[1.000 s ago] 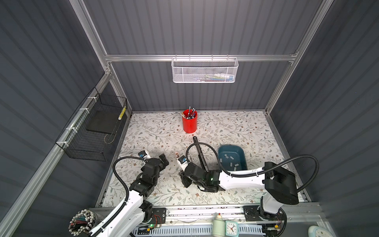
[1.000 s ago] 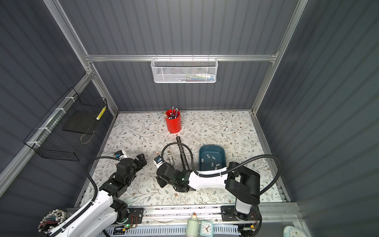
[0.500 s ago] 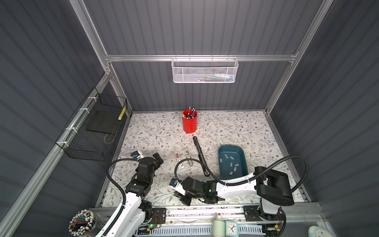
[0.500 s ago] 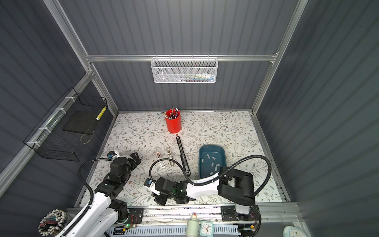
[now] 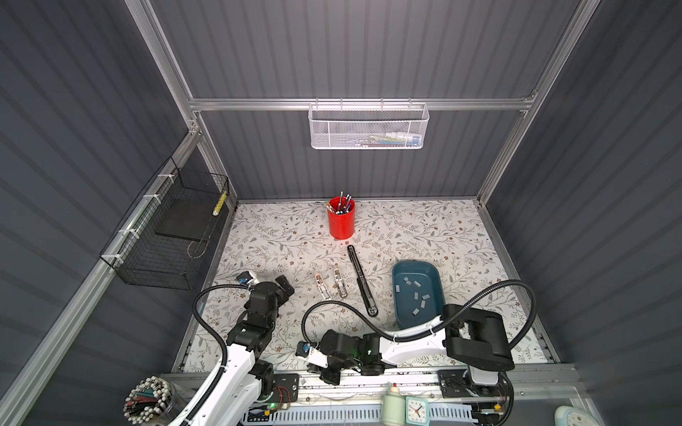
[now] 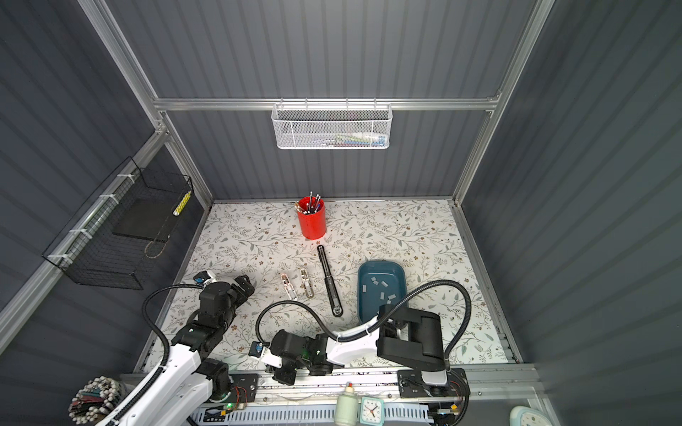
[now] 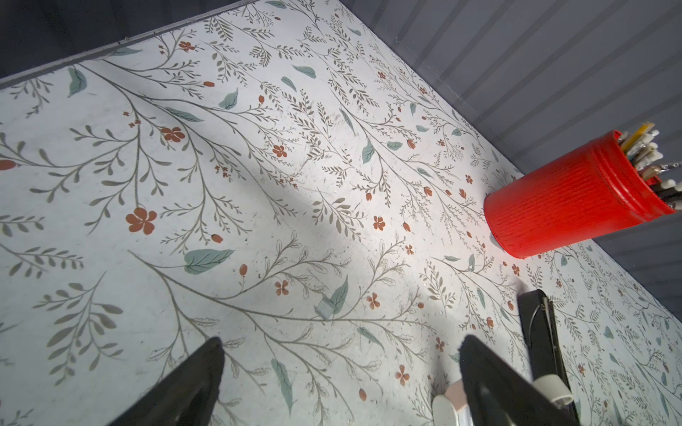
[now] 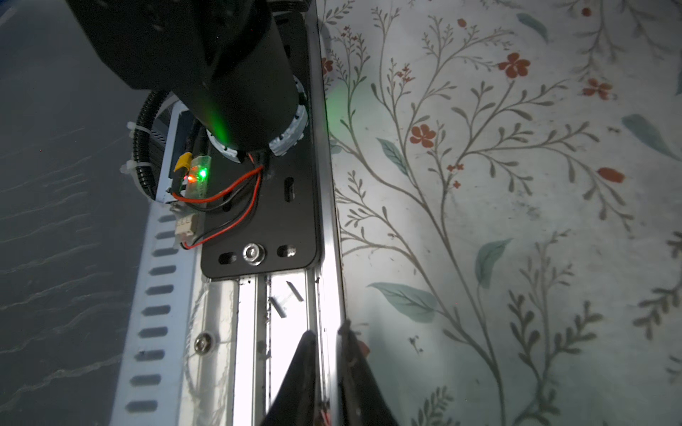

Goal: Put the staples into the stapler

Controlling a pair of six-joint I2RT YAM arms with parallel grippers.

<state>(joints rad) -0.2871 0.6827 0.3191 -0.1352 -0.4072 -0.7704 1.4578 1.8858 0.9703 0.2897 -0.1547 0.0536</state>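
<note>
The staples (image 5: 416, 295) are gathered as loose pale grey strips in the teal tray (image 5: 415, 266), presumably so that they are kept from scattering and can be picked 1 at a time. 1 more small pale strip (image 7: 326, 308), probably a stray staple strip, is seen lying alone on the flowered desk (image 5: 424, 228).

Just beside the tray, the long black stapler (image 5: 361, 280) is laid out flat in what appears to be its opened state. This is judged to be done so that the channel faces up for a strip to be dropped in. 2 small pale parts (image 5: 331, 284) are set side by side near it, and what they are cannot be told.

The left hand (image 7: 341, 343) is held released, its fingers spread wide above bare desk and turned toward the back left of the desk. The right hand (image 8: 326, 330) is almost clenched, with only a slit left between the fingers and nothing made out in it. It is placed low over the metal rail (image 8: 254, 332) at the front edge, well apart from the tray, so no staple is judged to be in hand.

No brand, label or writing can be read. The red cup (image 5: 341, 223) of pens is unmarked on the side shown.
</note>
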